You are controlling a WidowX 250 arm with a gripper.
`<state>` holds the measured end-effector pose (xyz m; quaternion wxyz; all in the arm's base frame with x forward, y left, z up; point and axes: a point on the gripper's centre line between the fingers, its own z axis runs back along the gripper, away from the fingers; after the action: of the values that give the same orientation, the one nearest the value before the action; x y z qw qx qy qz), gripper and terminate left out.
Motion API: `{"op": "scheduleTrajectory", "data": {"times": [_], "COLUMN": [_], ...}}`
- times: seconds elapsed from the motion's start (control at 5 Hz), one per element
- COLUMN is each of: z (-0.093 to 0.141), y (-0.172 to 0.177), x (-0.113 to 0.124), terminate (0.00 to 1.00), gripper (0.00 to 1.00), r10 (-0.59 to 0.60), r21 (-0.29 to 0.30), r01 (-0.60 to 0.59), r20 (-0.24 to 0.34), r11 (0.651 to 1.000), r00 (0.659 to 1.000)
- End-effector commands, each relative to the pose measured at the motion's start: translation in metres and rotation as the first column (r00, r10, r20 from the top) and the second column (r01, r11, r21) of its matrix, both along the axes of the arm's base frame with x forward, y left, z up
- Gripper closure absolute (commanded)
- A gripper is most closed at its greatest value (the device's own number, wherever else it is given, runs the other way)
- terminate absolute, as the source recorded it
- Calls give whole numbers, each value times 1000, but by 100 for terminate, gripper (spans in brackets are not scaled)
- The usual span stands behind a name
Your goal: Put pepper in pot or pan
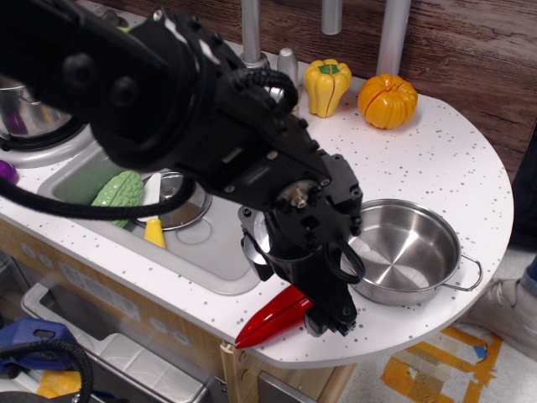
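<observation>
The slim glossy red pepper (270,320) lies slanted near the counter's front edge, its pointed tip toward the lower left. Its thick end disappears between the fingers of my black gripper (317,309), which comes down from the upper left and is wide open. The wide shallow steel pan (413,252) with small wire loop handles stands just right of the gripper and has nothing in it. My arm covers the pan's left rim.
A yellow bell pepper (327,86) and an orange pumpkin toy (387,101) stand at the back. The sink (92,180) on the left holds a green bumpy vegetable (118,194), a yellow piece (155,232) and a round steel lid (182,201). A taller steel pot (25,113) stands far left.
</observation>
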<state>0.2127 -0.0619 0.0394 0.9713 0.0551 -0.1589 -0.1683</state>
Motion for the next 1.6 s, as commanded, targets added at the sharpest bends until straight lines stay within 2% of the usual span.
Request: {"op": "scheduleTrajectory", "data": {"times": [0.0, 0.8, 1.0, 1.2, 1.4], "z": [0, -36, -41, -30, -6], "y": [0, 11, 11, 12, 14], "x": [0, 1, 1, 6, 11], "terminate": [0, 0, 0, 0, 0], "gripper": [0, 0, 100, 100, 100], "r10": [0, -9, 3, -12, -30], "r21": [0, -83, -78, -80, -44], "r01": [0, 13, 2, 16, 32], "r20": [0, 50, 63, 51, 36], "r11": [1000, 996, 997, 997, 999], "r00": [1000, 999, 998, 999, 999]}}
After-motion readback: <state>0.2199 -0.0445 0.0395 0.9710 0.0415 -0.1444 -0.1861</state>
